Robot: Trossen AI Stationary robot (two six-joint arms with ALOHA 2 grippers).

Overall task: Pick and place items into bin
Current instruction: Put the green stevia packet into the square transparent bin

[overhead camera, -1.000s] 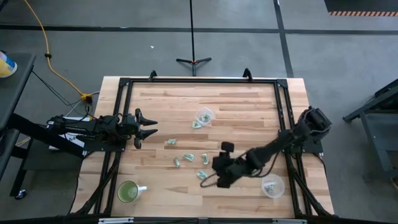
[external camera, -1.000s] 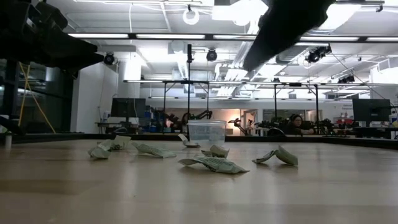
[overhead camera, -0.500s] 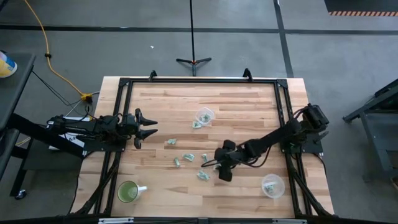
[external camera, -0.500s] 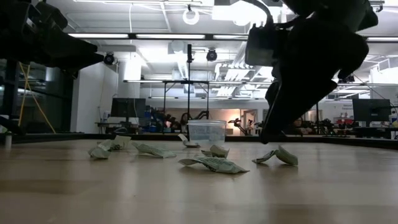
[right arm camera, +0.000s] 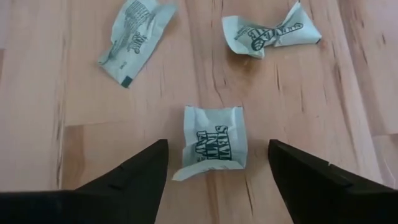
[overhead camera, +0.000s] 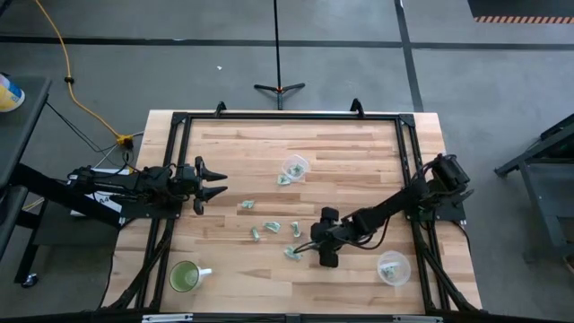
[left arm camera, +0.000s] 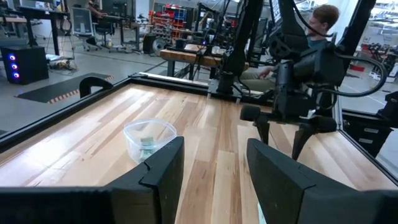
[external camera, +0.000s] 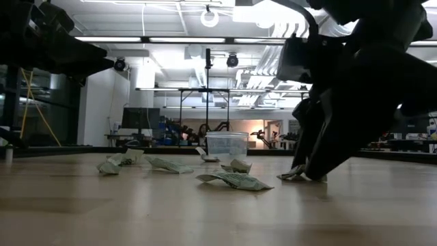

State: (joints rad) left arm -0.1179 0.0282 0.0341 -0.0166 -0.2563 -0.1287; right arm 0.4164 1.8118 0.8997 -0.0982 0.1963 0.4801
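Note:
Several small pale green-and-white scraps (overhead camera: 272, 227) lie flat on the wooden table, left of centre. My right gripper (overhead camera: 316, 244) is open and points down at the table. Its fingers stand on either side of one printed scrap (right arm camera: 211, 142) without touching it. In the low view this gripper (external camera: 308, 174) reaches the tabletop at that scrap (external camera: 295, 176). Two more scraps (right arm camera: 137, 38) (right arm camera: 270, 31) lie just beyond. My left gripper (overhead camera: 211, 184) waits open at the table's left edge. A clear bin (overhead camera: 393, 267) with a scrap in it stands near the right near corner.
A second clear bin (overhead camera: 294, 166) with a scrap inside stands at the table's far middle, also in the left wrist view (left arm camera: 149, 138). A green mug (overhead camera: 186, 276) stands at the near left. A black frame (overhead camera: 287, 117) runs round the table. A person sits beyond the table (left arm camera: 323, 18).
My right gripper has come down from above the table until its open fingers stand at the tabletop around one scrap, shifting slightly toward the far edge and back. The scraps have not moved.

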